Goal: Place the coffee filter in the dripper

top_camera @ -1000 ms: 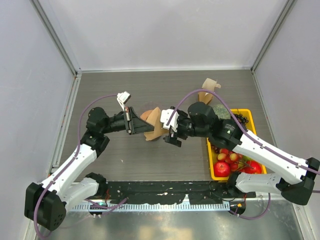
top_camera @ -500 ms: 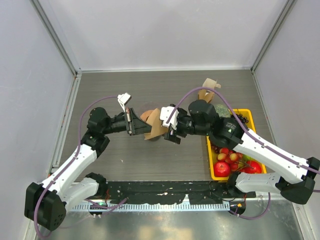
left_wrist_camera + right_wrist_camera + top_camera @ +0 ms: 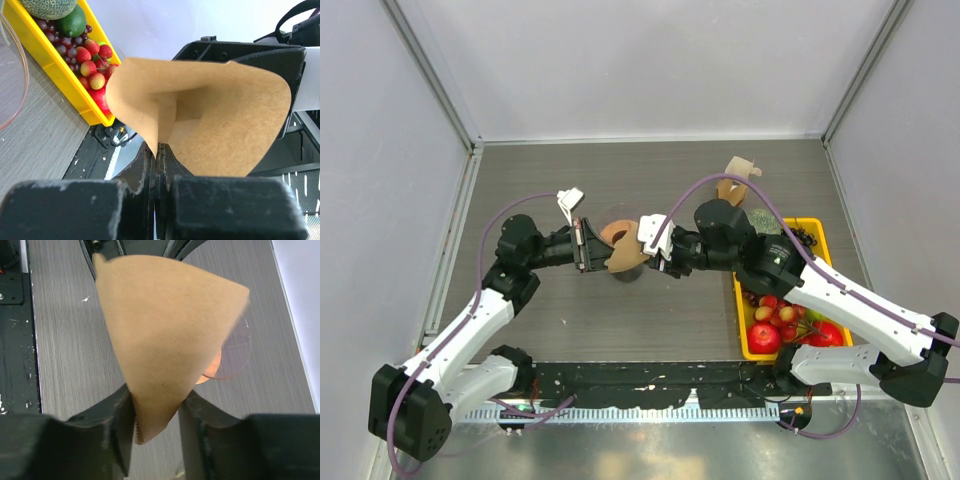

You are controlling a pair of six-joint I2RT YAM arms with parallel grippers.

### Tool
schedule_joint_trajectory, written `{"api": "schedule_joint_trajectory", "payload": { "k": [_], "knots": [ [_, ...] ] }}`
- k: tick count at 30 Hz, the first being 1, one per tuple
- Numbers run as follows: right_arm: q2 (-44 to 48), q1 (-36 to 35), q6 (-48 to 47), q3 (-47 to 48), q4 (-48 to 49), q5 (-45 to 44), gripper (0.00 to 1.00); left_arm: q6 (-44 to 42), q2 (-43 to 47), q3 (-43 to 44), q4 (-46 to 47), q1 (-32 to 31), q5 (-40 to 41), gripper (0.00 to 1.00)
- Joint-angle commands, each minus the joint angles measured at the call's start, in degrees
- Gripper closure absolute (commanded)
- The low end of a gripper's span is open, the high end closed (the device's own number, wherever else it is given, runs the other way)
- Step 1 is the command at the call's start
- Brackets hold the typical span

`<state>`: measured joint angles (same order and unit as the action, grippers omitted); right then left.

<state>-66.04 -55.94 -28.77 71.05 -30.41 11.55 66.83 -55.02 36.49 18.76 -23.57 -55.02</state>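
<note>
Brown paper is what I hold up in the air: the coffee filter (image 3: 625,251), puffed open like a little cone. My left tool (image 3: 157,156) is closed tight on one edge of it, with the paper pinched flat between the two black fingers. My right tool (image 3: 157,415) comes at it from the other side. Its fingers (image 3: 117,425) stand partly apart, with the pointy end of the filter sitting between them. Both fingers touch the paper, but I cannot tell if they really squeeze it. From above, my two tools face each other over the middle of the counter (image 3: 540,190), and the filter is right between them. The dripper (image 3: 614,232) stands on the counter just under the filter. The paper hides part of it, so I only see a bit of its orange-brown ring and some clear glass peeking out. The filter is above the dripper and is not in it yet. Off to my right is a yellow tray (image 3: 744,345) full of fruit. It has red apples (image 3: 765,337), dark grapes (image 3: 62,47), a green melon (image 3: 47,6) and some small red berries. Behind my right arm, near the back of the counter, is a bunch of brown paper filters (image 3: 732,188) with a white piece on top.
</note>
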Motion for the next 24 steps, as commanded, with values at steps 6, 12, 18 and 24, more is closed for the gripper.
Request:
{"api": "schedule_joint_trajectory", "payload": {
  "k": [6,12,18,24],
  "knots": [
    [1.3,-0.3,-0.4,1.6,1.2,0.7,0.73,-3.5,0.9,2.0,-0.9,-0.2,-0.3,0.89],
    [3.5,-0.2,-0.2,-0.3,0.4,0.3,0.82,-7.2,3.0,3.8,-2.1,2.3,-1.7,0.49],
    [5.7,0.7,1.1,-2.4,0.2,4.8,0.86,-15.4,6.2,7.0,-8.7,4.9,-3.3,0.36],
    [6.5,1.8,2.3,-2.8,-1.4,10.5,0.86,-26.8,9.6,10.4,-14.1,5.1,-8.0,0.24]
  ]
}}
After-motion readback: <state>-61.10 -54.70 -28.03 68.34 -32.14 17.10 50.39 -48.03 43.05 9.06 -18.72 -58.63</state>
